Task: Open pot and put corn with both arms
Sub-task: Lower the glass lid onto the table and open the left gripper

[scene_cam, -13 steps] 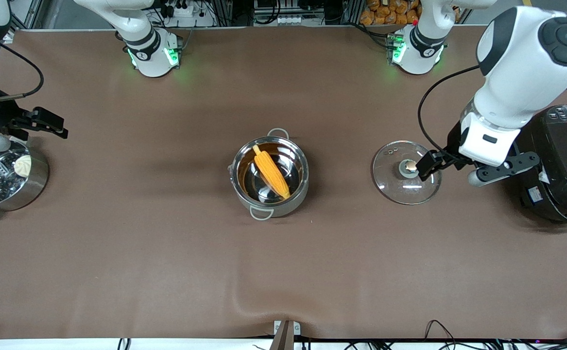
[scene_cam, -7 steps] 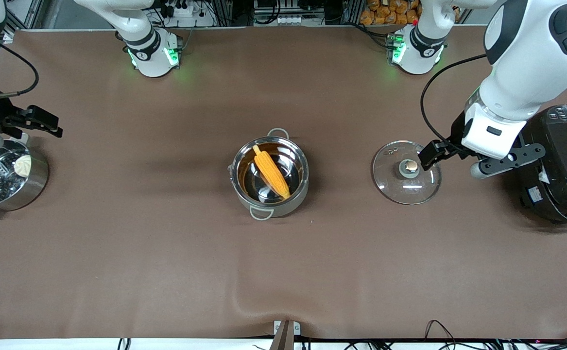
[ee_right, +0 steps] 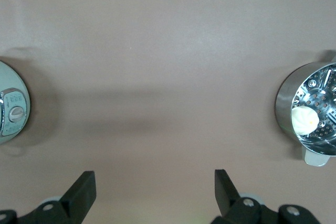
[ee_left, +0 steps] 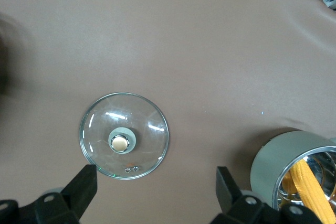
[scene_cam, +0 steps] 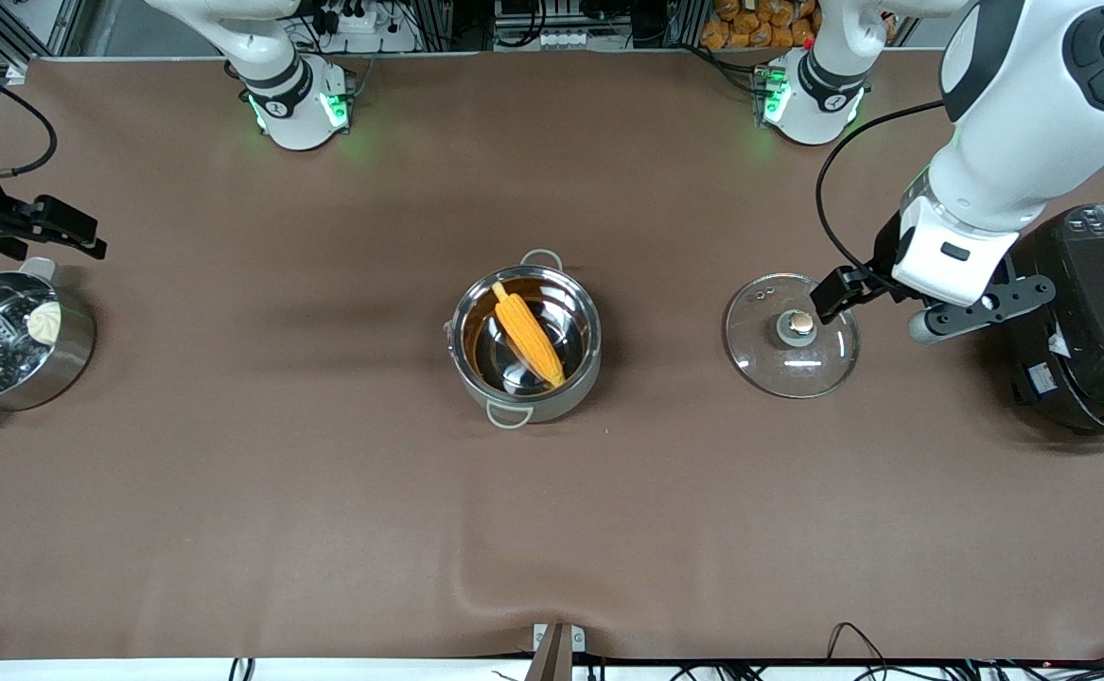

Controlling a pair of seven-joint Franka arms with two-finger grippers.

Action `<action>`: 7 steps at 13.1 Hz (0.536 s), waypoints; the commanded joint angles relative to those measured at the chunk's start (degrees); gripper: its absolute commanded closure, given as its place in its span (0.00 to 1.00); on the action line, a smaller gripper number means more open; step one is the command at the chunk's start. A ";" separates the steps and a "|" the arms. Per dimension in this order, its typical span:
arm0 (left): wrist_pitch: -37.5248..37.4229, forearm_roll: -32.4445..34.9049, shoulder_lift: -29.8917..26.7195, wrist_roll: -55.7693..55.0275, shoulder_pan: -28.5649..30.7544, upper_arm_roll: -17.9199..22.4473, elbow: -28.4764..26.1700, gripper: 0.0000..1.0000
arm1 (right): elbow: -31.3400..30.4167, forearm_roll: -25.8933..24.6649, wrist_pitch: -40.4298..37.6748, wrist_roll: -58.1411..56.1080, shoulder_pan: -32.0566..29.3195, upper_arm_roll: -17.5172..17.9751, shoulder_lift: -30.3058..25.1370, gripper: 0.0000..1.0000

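The pot [scene_cam: 552,407] stands uncovered at the table's middle, with the yellow-orange corn [scene_cam: 528,334] lying slantwise inside it. Its glass lid [scene_cam: 769,357] lies flat on the table toward the left arm's end, copper knob [scene_cam: 801,324] up. My left gripper [scene_cam: 840,288] hovers open and empty over the lid's edge on the rice-cooker side. The left wrist view shows the lid [ee_left: 149,129], the pot [ee_left: 270,163], the corn [ee_left: 307,187] and the gripper [ee_left: 155,190]. My right gripper [scene_cam: 60,232] is open and empty, over the table by the steamer pot; it also shows in the right wrist view [ee_right: 153,192].
A steel steamer pot [scene_cam: 74,355] with a white bun [scene_cam: 43,322] stands at the right arm's end; it also shows in the right wrist view [ee_right: 286,106]. A big black rice cooker [scene_cam: 1095,322] stands at the left arm's end, close by the left hand. A silvery round object [ee_right: 9,109] shows in the right wrist view.
My left gripper has drawn back from the lid's knob and risen a little. My right gripper has barely moved and is still by the steamer pot.
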 commanded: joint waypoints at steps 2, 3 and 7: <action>-1.37 1.22 0.34 0.75 0.17 -0.43 1.35 0.00 | -1.07 -0.45 -0.30 -0.63 -0.89 1.17 -1.36 0.00; -1.37 1.22 0.34 0.67 0.17 -0.43 1.35 0.00 | -0.89 -0.45 -0.30 -0.63 -0.98 1.17 -1.44 0.00; -1.37 1.22 0.34 0.67 0.17 -0.43 1.35 0.00 | -0.36 -0.45 -0.30 -0.63 -0.72 1.35 -1.44 0.00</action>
